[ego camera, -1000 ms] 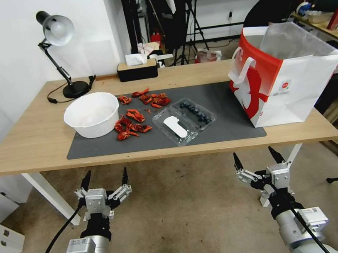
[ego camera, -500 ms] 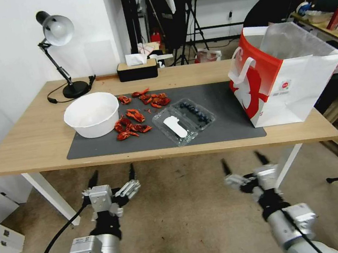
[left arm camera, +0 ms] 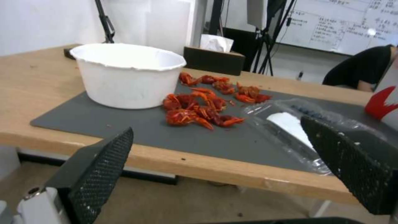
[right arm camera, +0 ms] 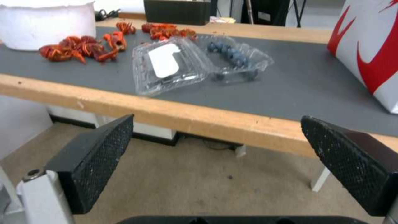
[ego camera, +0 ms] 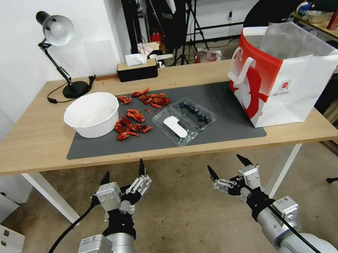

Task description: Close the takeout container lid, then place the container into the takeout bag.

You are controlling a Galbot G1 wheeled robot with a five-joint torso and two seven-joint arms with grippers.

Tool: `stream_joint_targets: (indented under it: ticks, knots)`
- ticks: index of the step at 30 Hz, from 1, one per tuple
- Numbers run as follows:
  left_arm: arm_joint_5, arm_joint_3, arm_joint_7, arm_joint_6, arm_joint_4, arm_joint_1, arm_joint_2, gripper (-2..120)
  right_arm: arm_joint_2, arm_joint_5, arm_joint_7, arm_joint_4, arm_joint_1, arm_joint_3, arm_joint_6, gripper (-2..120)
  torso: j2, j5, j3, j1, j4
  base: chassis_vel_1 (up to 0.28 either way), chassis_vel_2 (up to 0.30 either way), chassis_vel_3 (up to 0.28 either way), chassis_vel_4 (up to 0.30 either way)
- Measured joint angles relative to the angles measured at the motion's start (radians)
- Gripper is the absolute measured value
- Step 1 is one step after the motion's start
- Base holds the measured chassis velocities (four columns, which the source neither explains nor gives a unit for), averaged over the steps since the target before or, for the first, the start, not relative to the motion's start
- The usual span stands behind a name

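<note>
The clear ribbed takeout container point(ego camera: 183, 118) lies open near the wooden table's point(ego camera: 24, 142) front edge, flat labelled lid point(ego camera: 175, 126) beside blueberries. Left gripper point(ego camera: 123, 174) and right gripper point(ego camera: 227, 168) hover below, spread wide, empty.

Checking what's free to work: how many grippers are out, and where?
2. The left gripper and the right gripper, both open, hang below the table's near edge, short of the takeout container.

table point(ego camera: 32, 141): wood | on it: grey mat point(ego camera: 224, 102); lamp point(ego camera: 60, 53); tissue box point(ego camera: 137, 69); takeout bag point(ego camera: 288, 80)
</note>
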Motion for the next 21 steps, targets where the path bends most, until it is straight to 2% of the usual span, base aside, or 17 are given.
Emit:
stream_joint_targets:
  ticks: [5, 8, 10, 12, 19, 21]
  knots:
    - [0.006, -0.003, 0.002, -0.009, 0.02, -0.01, 0.0, 100, -0.022, 0.037, 0.003, -0.003, 0.029, 0.007, -0.001, 100, 0.0, 0.0, 0.0, 0.0, -0.0003, 0.0, 0.0, 0.0, 0.0]
    - [0.006, -0.008, 0.002, -0.025, 0.037, -0.012, -0.002, 100, -0.085, 0.117, 0.003, -0.037, 0.115, 0.008, -0.002, 100, 0.0, 0.0001, 0.0, 0.0, 0.0, 0.0, 0.0, 0.0, 0.0]
    - [0.007, -0.009, 0.002, -0.026, 0.038, -0.012, -0.002, 100, -0.099, 0.135, 0.003, -0.048, 0.132, 0.007, -0.002, 100, 0.0, 0.0002, 0.0, 0.0, 0.0001, 0.0, 0.0, 0.0, 0.0]
    - [0.012, -0.015, 0.001, -0.033, 0.044, -0.011, -0.002, 100, -0.162, 0.203, 0.002, -0.106, 0.212, -0.003, 0.01, 100, 0.0, 0.0003, 0.0, 0.0, 0.0001, 0.0, 0.0, 0.0, 0.0]
    - [0.015, -0.02, -0.001, -0.042, 0.045, -0.005, -0.002, 100, -0.226, 0.286, 0.023, -0.18, 0.311, -0.029, 0.028, 100, 0.0, 0.0001, 0.0, 0.0, 0.0, 0.0, 0.0, 0.0, 0.0]
    - [0.022, -0.021, -0.002, -0.051, 0.045, 0.001, -0.002, 100, -0.26, 0.321, 0.056, -0.229, 0.397, -0.056, 0.023, 100, 0.0, 0.0001, 0.0, 0.0, -0.0001, 0.0, 0.0, 0.0, 0.0]
